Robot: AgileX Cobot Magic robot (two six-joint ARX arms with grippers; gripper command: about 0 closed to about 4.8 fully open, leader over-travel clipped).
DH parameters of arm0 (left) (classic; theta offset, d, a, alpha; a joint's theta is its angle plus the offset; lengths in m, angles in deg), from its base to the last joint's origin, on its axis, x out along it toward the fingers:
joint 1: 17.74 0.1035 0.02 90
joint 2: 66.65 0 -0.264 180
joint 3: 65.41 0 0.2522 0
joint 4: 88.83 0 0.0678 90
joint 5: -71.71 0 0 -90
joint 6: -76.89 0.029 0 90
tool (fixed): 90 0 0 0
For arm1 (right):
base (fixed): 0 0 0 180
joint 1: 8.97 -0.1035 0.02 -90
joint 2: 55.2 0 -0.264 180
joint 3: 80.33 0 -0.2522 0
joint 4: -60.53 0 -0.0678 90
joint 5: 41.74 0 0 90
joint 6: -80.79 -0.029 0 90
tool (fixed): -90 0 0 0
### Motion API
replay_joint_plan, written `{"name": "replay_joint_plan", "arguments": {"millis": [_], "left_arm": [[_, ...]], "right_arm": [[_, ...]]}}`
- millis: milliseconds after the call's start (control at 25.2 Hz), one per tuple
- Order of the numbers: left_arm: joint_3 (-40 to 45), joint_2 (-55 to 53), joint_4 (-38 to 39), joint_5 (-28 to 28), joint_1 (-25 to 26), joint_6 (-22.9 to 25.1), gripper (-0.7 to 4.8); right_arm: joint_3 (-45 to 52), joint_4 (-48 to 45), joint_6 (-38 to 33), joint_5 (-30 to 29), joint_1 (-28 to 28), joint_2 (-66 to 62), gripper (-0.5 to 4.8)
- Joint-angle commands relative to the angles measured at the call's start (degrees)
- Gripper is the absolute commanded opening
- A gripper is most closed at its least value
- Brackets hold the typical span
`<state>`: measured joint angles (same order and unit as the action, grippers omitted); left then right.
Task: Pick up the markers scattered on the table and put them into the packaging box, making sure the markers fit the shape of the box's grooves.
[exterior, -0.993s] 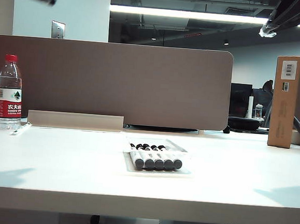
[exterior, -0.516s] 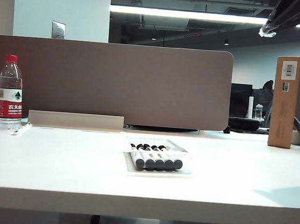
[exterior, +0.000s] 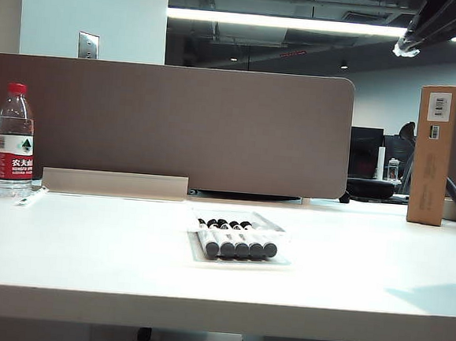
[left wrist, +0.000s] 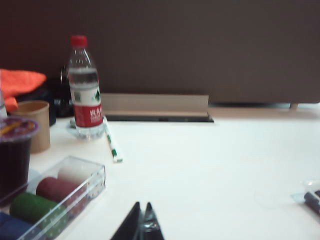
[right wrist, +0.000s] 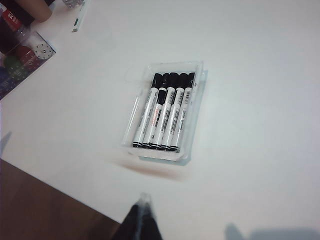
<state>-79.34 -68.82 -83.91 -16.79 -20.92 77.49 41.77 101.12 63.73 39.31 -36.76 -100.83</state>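
Observation:
Several markers [right wrist: 162,112] with white barrels and black caps lie side by side in the grooves of the clear packaging box [right wrist: 172,64] in the middle of the table [right wrist: 260,100]. From the exterior view the markers [exterior: 238,242] point at me inside the packaging box [exterior: 275,222]. My right gripper [right wrist: 144,197] hovers shut and empty above the table's front edge, short of the box; it shows at the top right [exterior: 406,49]. My left gripper [left wrist: 142,206] is shut and empty over the table's left part. One marker end [left wrist: 312,200] peeks in at the edge there.
A water bottle [exterior: 14,142] stands at the back left beside a brown cup [left wrist: 37,125], a green-and-white pen [left wrist: 112,142] and a clear case of coloured pieces [left wrist: 55,197]. A tall cardboard box [exterior: 432,155] stands back right. A brown partition [exterior: 176,127] closes the far side.
The left arm, seen at the exterior view's top left a second ago, has swung out of that view, and its shadow on the table's left is gone. The right arm has kept still.

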Motion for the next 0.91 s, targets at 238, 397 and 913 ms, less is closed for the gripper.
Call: {"name": "replay_joint_plan", "arguments": {"millis": [238, 397, 913], "left_arm": [[-0.3, 2.1, 3.8, -0.7, 0.2, 0.8, -0.05], [-0.3, 2.1, 5.9, -0.7, 0.2, 0.9, -0.05], [-0.3, 2.1, 4.9, -1.7, 0.3, 0.8, -0.05]], "right_arm": [[-0.2, -1.0, 0.0, 0.0, 0.0, 0.1, -0.05], [-0.2, -1.0, 0.0, 0.1, 0.0, 0.1, -0.05], [-0.2, -1.0, 0.0, 0.0, 0.0, 0.1, -0.05]]}}
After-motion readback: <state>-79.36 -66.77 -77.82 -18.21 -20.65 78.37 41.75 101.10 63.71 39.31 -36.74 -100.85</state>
